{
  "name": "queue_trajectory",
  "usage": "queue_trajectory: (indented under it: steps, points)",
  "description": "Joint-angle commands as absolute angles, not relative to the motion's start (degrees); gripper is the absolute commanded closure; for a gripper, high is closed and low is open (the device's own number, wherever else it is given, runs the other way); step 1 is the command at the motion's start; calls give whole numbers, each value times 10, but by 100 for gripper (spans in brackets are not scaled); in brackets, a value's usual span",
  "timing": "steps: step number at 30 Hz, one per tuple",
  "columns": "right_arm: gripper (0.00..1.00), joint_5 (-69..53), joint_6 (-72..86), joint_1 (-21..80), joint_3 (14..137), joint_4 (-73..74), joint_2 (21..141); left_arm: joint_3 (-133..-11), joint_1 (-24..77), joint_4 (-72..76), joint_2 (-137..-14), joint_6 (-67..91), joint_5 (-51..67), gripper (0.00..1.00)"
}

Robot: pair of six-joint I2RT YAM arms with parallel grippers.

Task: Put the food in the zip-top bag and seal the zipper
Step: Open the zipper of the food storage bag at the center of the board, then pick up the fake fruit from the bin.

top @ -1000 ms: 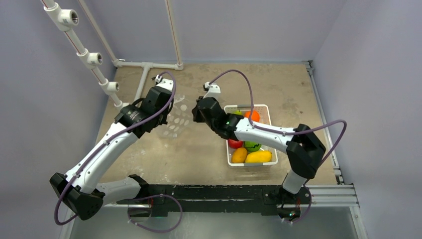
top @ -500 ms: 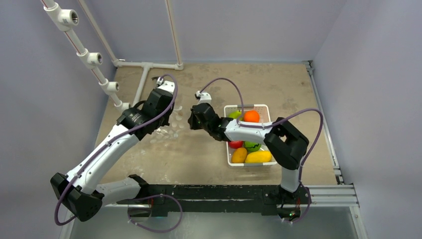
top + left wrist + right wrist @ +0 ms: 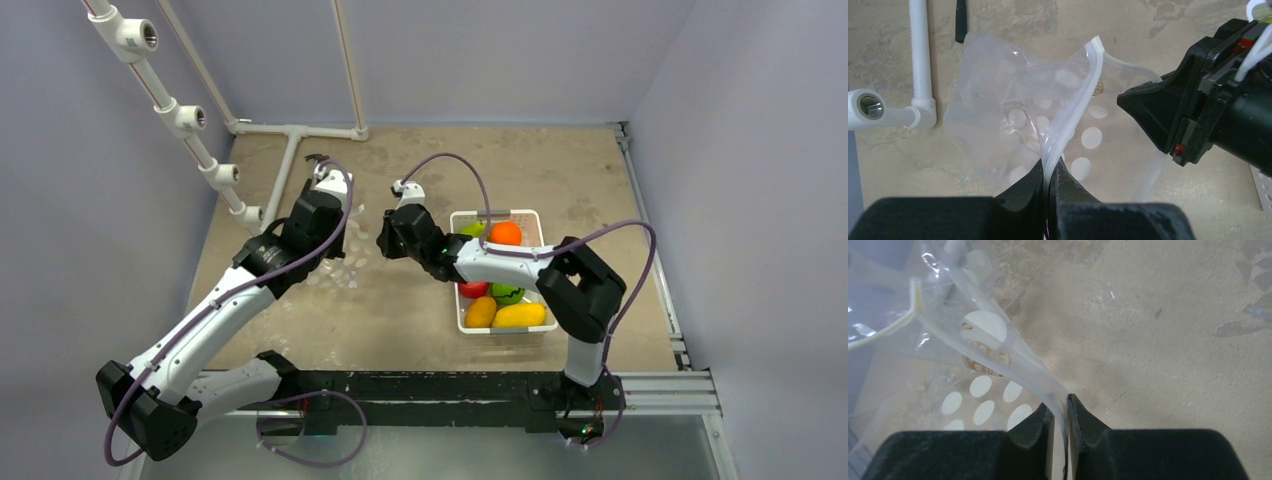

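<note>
L gripper (image 3: pixel 1049 175) is pressed together on the thin clear zipper strip (image 3: pixel 1074 114) of the clear soft plastic bag w/ white dots (image 3: pixel 1008 115). R gripper (image 3: pixel 1060 412) pinches what looks like the other lip, jaws nearly touching. Bag is left of centre, mouth held up btwn both arms, apparently empty. Glossy toy fruits (image 3: pixel 518 316) lie in the white slotted plastic basket (image 3: pixel 525 213), apart from bag. So prob. only the opening is underway; filling + sealing left to do.
</note>
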State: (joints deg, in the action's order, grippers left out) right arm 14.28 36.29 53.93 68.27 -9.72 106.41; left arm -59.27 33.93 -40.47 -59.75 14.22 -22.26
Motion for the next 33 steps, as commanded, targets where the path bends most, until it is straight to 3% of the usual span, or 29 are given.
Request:
queue_trajectory:
  steps: [1,3,7,13,22,33]
  points:
    - [76,150,352,537,689,-98,997,-573,340,-343,-577,150,-228,100]
    - [61,162,350,537,690,-92,978,-562,340,-333,-572,154,-239,100]
    - [41,173,349,537,696,-69,941,-551,340,-326,-571,161,-248,100]
    - [25,194,348,537,685,-27,873,-527,340,-313,-564,168,-243,100]
    - [18,281,358,528,665,75,798,-511,340,-305,-549,163,-227,100]
    - [18,311,396,455,591,159,742,-504,340,-300,-528,158,-200,100]
